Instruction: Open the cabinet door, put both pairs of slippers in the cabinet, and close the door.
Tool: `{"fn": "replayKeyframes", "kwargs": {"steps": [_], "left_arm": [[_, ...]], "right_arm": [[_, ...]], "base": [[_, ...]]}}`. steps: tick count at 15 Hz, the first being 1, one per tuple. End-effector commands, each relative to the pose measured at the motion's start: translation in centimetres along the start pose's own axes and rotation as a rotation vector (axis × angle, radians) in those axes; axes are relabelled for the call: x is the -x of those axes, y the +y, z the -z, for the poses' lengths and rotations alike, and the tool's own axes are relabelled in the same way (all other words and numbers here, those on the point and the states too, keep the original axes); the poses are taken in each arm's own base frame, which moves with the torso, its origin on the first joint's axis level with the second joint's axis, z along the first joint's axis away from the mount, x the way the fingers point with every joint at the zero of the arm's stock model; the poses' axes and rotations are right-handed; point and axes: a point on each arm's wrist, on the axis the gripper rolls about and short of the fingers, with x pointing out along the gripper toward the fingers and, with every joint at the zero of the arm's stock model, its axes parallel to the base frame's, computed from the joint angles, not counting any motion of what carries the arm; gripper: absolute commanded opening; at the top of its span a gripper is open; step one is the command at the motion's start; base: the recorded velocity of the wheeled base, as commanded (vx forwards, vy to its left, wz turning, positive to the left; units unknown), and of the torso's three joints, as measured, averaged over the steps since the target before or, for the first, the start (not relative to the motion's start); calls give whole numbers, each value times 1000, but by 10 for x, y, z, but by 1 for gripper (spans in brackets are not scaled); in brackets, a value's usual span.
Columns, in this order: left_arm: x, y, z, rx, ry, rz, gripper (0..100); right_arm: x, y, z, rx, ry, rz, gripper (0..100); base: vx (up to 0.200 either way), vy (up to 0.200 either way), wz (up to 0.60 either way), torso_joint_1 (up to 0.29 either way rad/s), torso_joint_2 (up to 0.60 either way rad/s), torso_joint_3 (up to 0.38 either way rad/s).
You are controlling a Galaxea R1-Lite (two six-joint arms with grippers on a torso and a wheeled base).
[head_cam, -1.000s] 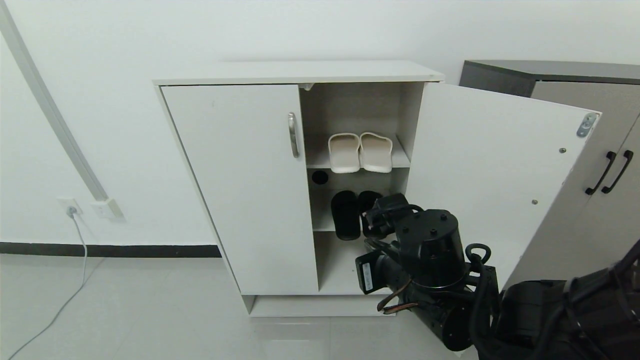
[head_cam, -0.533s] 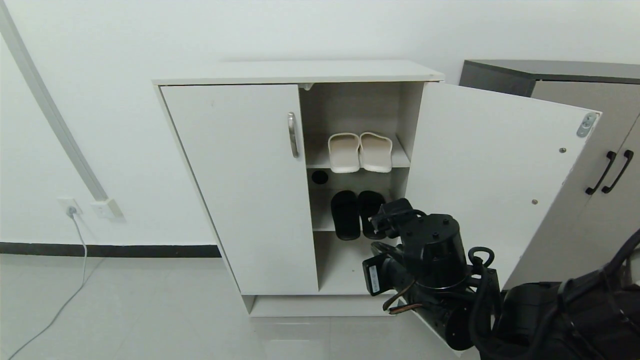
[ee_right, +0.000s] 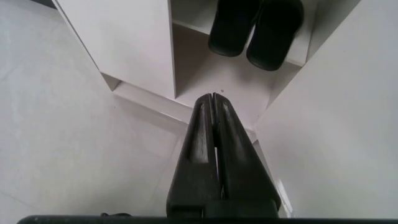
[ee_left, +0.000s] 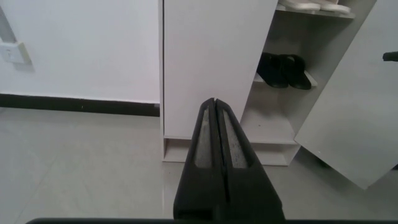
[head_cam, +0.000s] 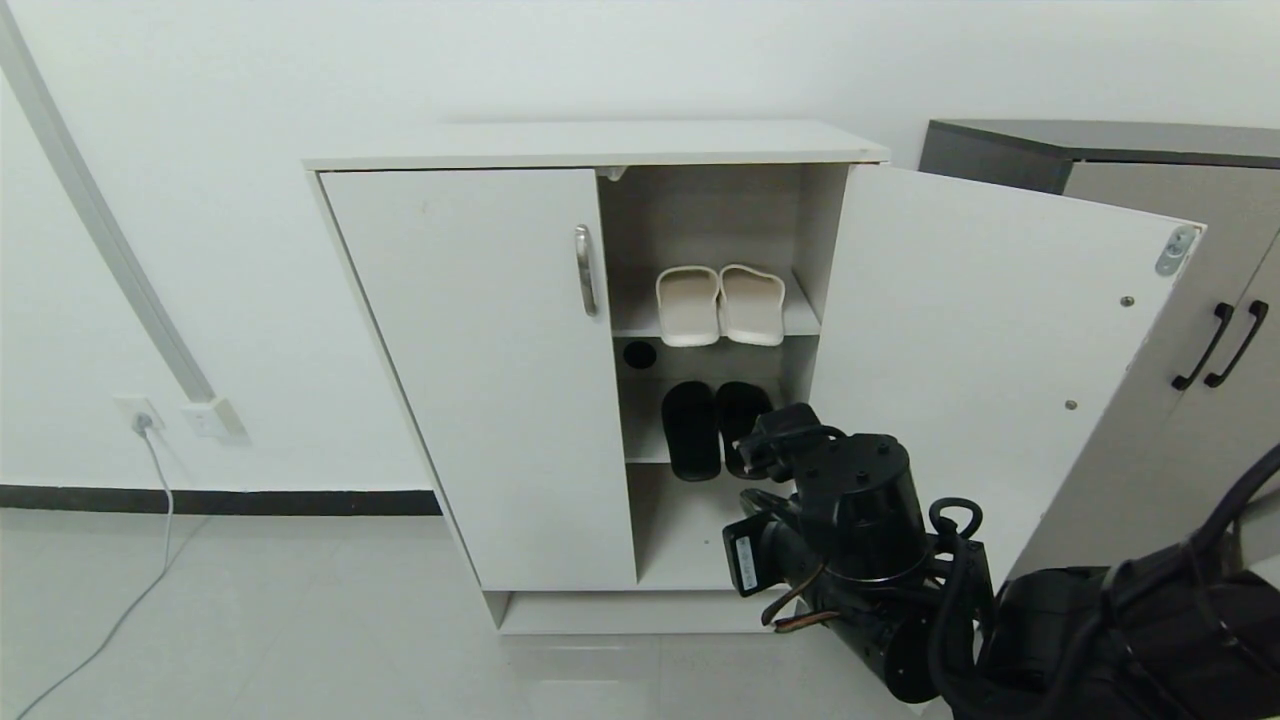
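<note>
Both pairs shelved; shutting the door is the step left.

R tool (ee_right: 213,104) clenched, empty, low in front of the opening. The black pair (head_cam: 700,430) sits just ahead of it on the mid shelf (head_cam: 645,452), the beige pair (head_cam: 720,303) above that on the upper shelf (head_cam: 802,322). The open door (head_cam: 980,330) is just to its right, swung wide, inner face toward the arm. Next, prob.: R tool backs clear, gets round to the door's free edge or outer face & pushes it closed. L tool (ee_left: 215,107) also clenched, empty, well back from the cabinet (head_cam: 600,143). Count: 2 pairs (4 slippers), 2 doors (1 open, 1 shut door (head_cam: 480,370)), 2 tools.
</note>
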Motion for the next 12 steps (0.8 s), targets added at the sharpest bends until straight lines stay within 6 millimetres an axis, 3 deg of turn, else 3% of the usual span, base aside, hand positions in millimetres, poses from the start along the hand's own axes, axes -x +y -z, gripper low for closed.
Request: {"fn": "replayKeyframes", "kwargs": {"steps": [1,5,12], "left_arm": [[0,0,0,0,1,-1,0],[0,0,0,0,1,-1,0],[0,0,0,-1,1,1,0]], "right_arm": [[-1,1,1,3,5,0,0],[-1,1,2,5,6,0,0],[-2,0,5,21,17,3,0]], "base": [[0,0,0,0,0,0],[0,0,0,10,-68,-70],[0,0,0,71,-410,-331]]}}
